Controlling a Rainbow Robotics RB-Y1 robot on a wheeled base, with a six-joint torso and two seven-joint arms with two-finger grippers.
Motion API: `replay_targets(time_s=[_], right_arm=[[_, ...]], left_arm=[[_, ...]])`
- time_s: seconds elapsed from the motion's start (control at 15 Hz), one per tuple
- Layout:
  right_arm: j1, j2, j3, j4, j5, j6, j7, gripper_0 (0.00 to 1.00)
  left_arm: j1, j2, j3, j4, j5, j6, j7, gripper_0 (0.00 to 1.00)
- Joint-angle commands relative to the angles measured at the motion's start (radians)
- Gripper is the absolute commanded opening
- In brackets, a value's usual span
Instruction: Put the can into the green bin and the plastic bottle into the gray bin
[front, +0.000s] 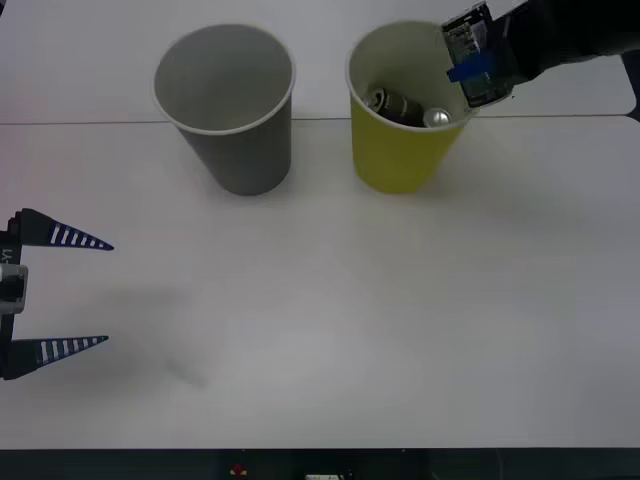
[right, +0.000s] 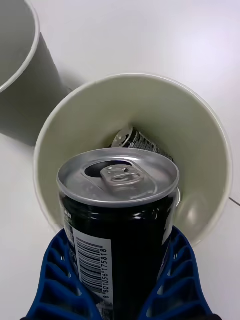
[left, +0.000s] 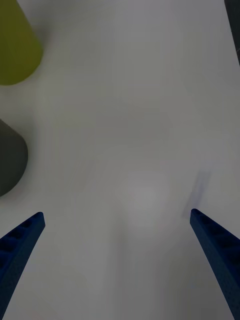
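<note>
Bins – two: green bin (front: 400, 150), gray bin (front: 235, 140). Cans – seemingly three: held can (right: 120, 220), two inside.

The can (right: 120, 220) between the right hand's (right: 120, 295) ribbed blue fingers (right: 60, 285) has a shiny metal top and glossy dark sides. The desk (front: 330, 320) looks smooth and matt.

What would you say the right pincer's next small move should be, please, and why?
Probably open the right pincer and let go: it grips the can tilted right over the green bin's mouth, where another can already lies. The left pincer waits open near the table's left edge.
</note>
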Motion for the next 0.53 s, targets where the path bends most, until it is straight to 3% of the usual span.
replay_targets(time_s=[0.07, 0.33, 0.53], right_arm=[[-0.1, 0.047, 0.065, 0.135, 0.068, 0.0, 0.002, 0.0], [-0.179, 0.096, 0.126, 0.259, 0.143, 0.0, 0.017, 0.0], [-0.182, 0.104, 0.137, 0.264, 0.159, 0.0, 0.018, 0.0]], left_arm=[[0.0, 0.0, 0.0, 0.0, 0.0, 0.0, 0.0, 1.0], [0.0, 0.0, 0.0, 0.0, 0.0, 0.0, 0.0, 1.0], [0.0, 0.0, 0.0, 0.0, 0.0, 0.0, 0.0, 1.0]])
